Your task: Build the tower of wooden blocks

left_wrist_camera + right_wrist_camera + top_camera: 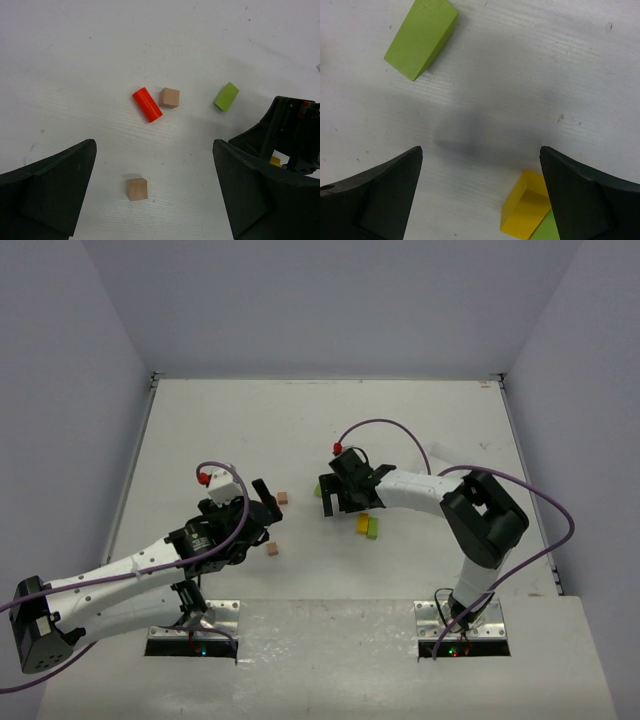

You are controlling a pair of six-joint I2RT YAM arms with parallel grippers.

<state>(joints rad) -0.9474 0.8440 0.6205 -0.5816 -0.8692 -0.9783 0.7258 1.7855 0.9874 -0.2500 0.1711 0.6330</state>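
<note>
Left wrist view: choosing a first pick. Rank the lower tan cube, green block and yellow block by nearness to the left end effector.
1. Lower tan cube, low centre.
2. Green block, upper right.
3. Yellow block, far right edge.

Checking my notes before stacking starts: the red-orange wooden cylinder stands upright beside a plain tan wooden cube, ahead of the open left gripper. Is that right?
Not quite. The red-orange wooden cylinder lies on its side, not upright, as the left wrist view shows. It is beside the plain tan wooden cube, ahead of the open left gripper.
</note>
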